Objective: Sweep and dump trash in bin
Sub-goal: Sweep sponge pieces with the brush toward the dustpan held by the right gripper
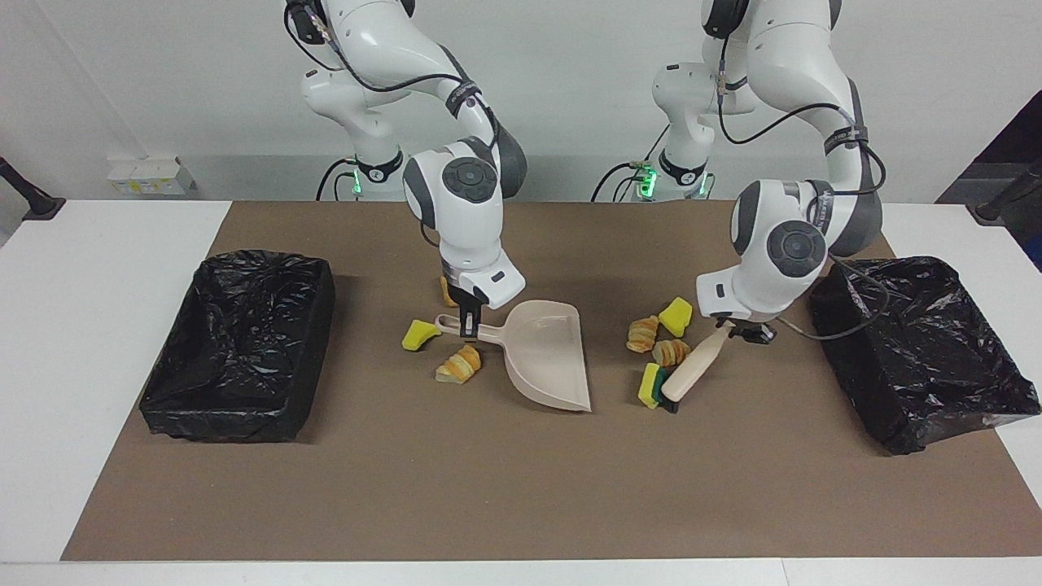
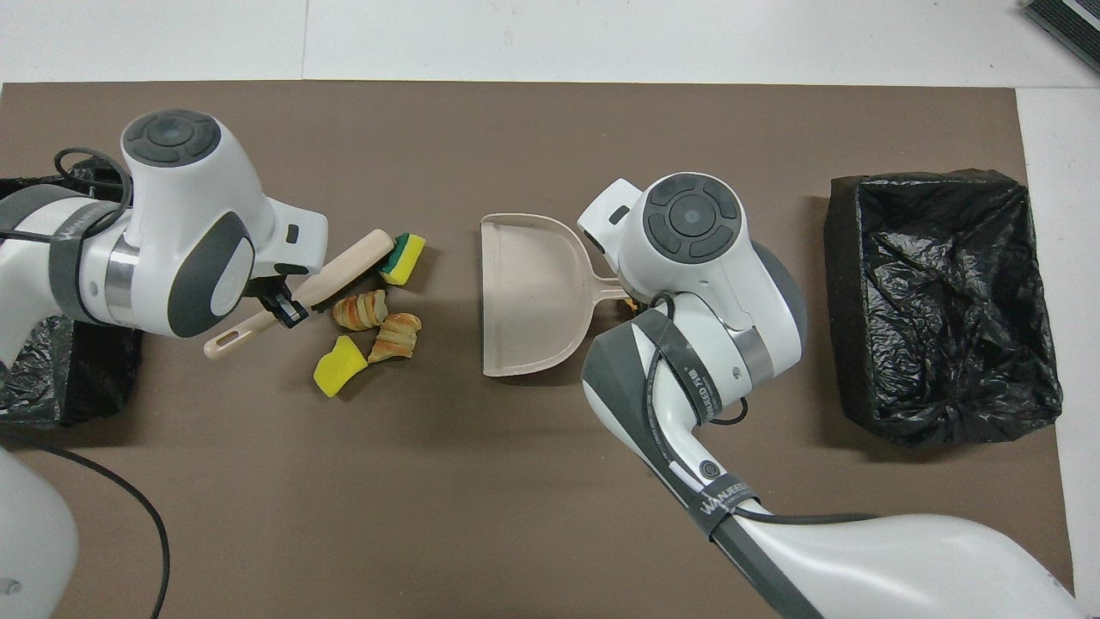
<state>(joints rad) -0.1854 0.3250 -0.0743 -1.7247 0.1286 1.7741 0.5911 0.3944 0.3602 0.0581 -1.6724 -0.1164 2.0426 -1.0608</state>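
Brush (image 1: 692, 370), clamped in the left gripper (image 1: 737, 330), touches the green-faced sponge (image 1: 649, 385); the dustpan (image 1: 549, 354), clamped in the right gripper (image 1: 468, 321), lies toward the right arm's end.

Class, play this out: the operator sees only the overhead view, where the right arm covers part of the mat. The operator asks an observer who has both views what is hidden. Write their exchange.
Operator: What lies under the right arm?
Observer: Three scraps near the dustpan handle: a sponge, a croissant and a bread piece nearest the robots.
Operator: Does the right hand have the dustpan?
Observer: Yes, the right hand is shut on its handle, pointing straight down.
Operator: My view cuts off the bin at the left arm's end. Anything in it?
Observer: That bin shows only its black liner, with no scraps visible.
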